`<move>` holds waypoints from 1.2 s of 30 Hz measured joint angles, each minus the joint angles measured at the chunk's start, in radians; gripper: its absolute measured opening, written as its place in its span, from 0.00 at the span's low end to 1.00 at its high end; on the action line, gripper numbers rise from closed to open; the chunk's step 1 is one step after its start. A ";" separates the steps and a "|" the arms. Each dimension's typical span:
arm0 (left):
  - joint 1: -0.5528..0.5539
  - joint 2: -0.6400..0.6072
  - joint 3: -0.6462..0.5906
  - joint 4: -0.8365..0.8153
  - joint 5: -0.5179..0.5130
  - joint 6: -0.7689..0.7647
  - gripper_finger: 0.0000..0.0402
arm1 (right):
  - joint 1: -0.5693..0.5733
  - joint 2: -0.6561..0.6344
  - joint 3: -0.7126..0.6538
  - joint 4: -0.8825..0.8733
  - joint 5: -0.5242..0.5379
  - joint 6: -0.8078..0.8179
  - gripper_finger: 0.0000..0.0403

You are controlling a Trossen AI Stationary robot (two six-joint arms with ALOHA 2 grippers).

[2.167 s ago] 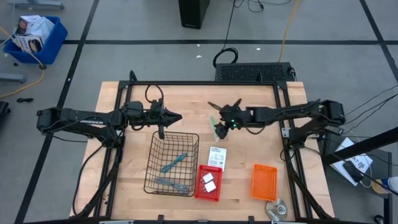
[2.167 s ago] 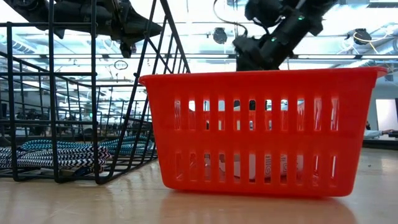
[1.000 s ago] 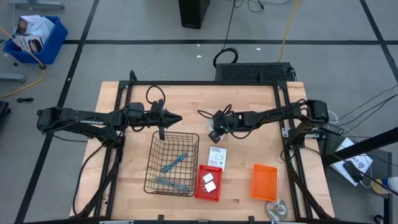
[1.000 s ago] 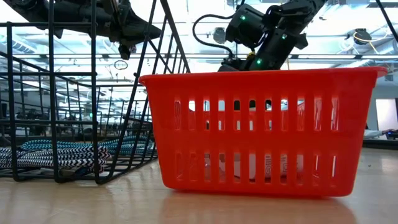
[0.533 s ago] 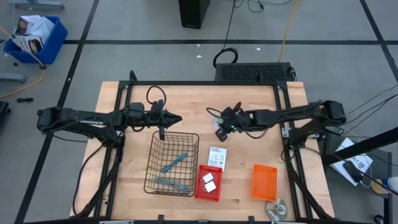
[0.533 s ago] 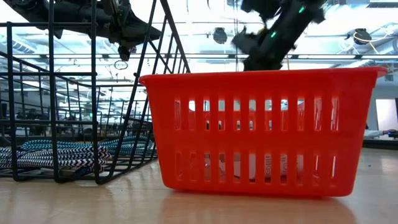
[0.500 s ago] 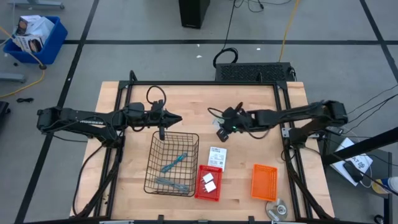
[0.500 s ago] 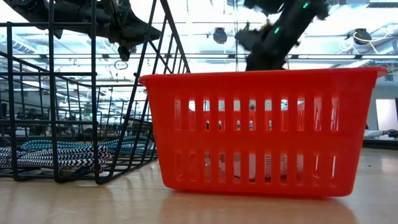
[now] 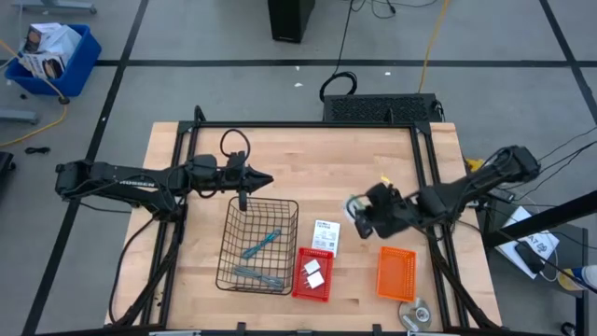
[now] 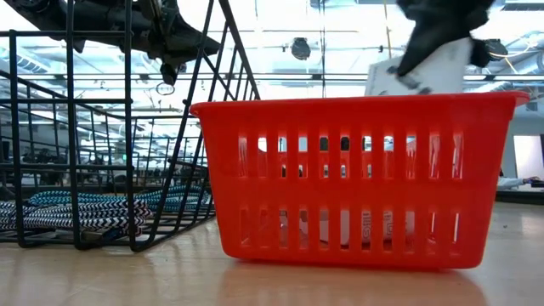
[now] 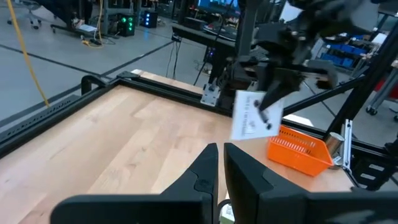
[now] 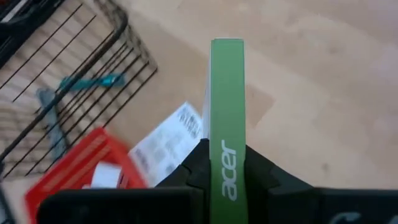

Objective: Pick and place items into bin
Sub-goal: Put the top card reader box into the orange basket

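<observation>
My right gripper [image 9: 362, 222] hangs above the table between the red bin [image 9: 312, 273] and the orange bin [image 9: 395, 273], shut on a flat white card with a green edge [image 12: 227, 93]. The left wrist view shows this card [image 11: 252, 118] clear of the table. A second card [image 9: 325, 233] lies flat on the table by the red bin, which holds two white blocks [image 9: 313, 273]. Two teal and grey bundles of cord lie in the wire basket [image 9: 256, 245]. My left gripper [image 9: 266, 177] waits shut above the basket's far edge. My right gripper pinches the card between its two fingers, on the card's flat faces near one edge [image 11: 268, 107]. The fingers come slanting down from above. The card hangs tilted below them, clear of the table, and its green printed edge [image 12: 227, 149] faces the wrist camera.
A round silver disc [image 9: 413, 313] lies at the near right corner, beside the orange bin. A black frame [image 9: 308, 128] runs round the table. Bare wood lies across the far half of the table.
My right gripper has swung from the middle of the table toward the near right, up and toward the orange bin, rolling its wrist and carrying the card with it. The card on the table has stayed where it was.
</observation>
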 joint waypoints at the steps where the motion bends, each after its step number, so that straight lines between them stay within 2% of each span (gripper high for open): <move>1: 0.001 0.000 0.000 -0.003 0.000 -0.001 0.08 | 0.027 -0.004 0.000 -0.009 0.001 0.023 0.08; 8: 0.001 0.000 0.000 -0.015 -0.025 -0.026 0.08 | 0.191 -0.017 0.000 -0.100 -0.084 0.226 0.08; 15: 0.001 0.000 0.000 -0.015 -0.063 -0.051 0.08 | 0.302 -0.018 0.000 -0.255 -0.250 0.440 0.08; 25: 0.001 0.000 0.000 -0.016 -0.077 -0.067 0.08 | 0.382 -0.018 0.008 -0.268 -0.383 0.630 0.08; 33: 0.001 0.000 0.000 -0.029 -0.077 -0.068 0.08 | 0.422 -0.020 0.014 -0.265 -0.386 0.724 0.09; 36: 0.001 0.000 0.000 -0.032 -0.077 -0.074 0.08 | 0.423 -0.021 0.019 -0.272 -0.421 0.755 0.09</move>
